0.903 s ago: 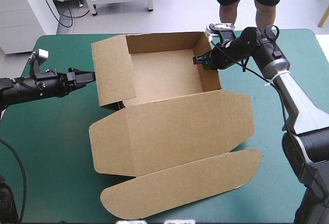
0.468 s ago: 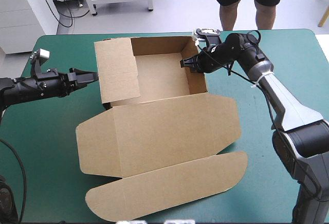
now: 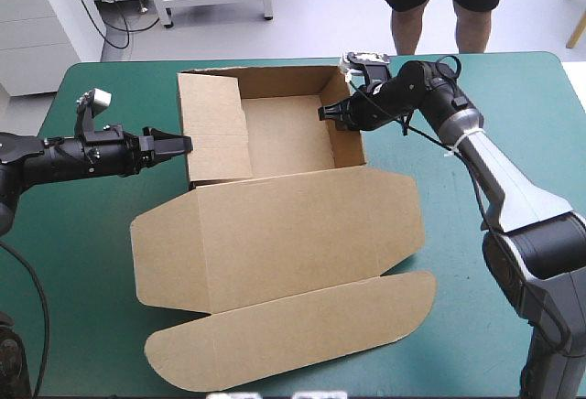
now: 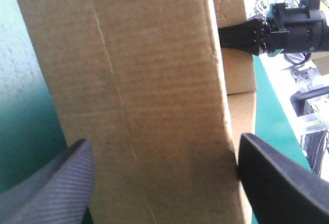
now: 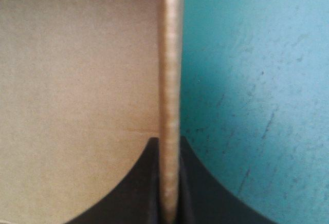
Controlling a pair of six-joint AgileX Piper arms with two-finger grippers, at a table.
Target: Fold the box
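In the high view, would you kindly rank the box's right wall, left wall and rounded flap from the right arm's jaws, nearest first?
1. Right wall: clamped in the jaws.
2. Left wall: across the tray.
3. Rounded flap: at the table's near edge.

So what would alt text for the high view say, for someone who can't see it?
A brown box sits as an open tray on a teal-green table, its lid lying flat toward the camera. The right tool pinches the tray's right wall; the left tool points at its left wall.
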